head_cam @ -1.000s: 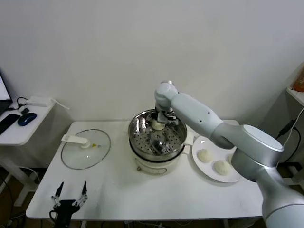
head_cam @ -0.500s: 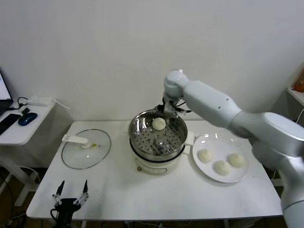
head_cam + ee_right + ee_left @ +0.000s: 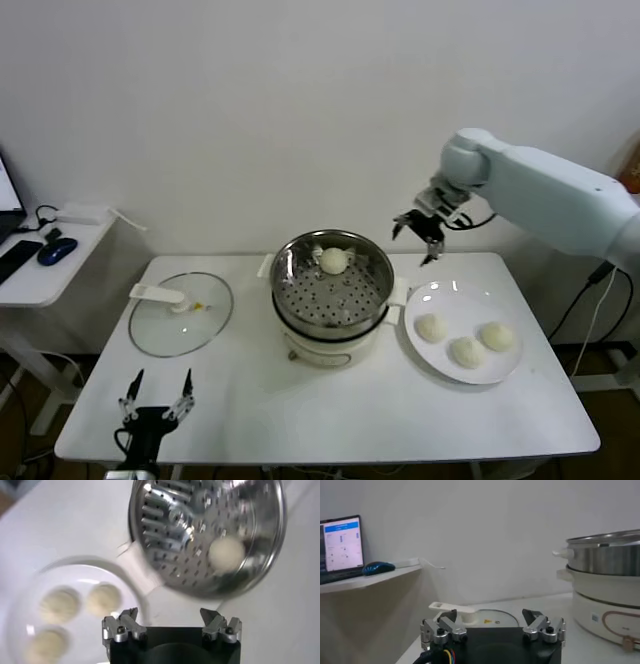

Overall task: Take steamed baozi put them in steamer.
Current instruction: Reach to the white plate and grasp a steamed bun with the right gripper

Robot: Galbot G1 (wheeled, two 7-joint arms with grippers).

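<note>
Tabletop [image 3: 330, 410], white, carries one steamer [image 3: 333, 296], one white plate [image 3: 456, 305] and one glass lid [image 3: 181, 314] in the head view. The right tool [image 3: 421, 240] hangs in the air, released and empty, above the gap between steamer and plate. Below and to its left, one baozi [image 3: 333, 261] lies inside the steamer near its far wall; below and to its right, three baozi [image 3: 465, 342] rest on the plate. The left tool [image 3: 155, 398] sits low at the tabletop's near edge, prongs apart, holding nothing.

From the left wrist, that tool [image 3: 492, 626] faces the lid [image 3: 485, 616], the steamer [image 3: 605, 562] off to one side.

From the right wrist, the spread tool [image 3: 171, 626] looks down on one baozi [image 3: 226, 553] in the steamer [image 3: 205, 530] and three baozi [image 3: 65, 615] on the plate [image 3: 125, 577].
</note>
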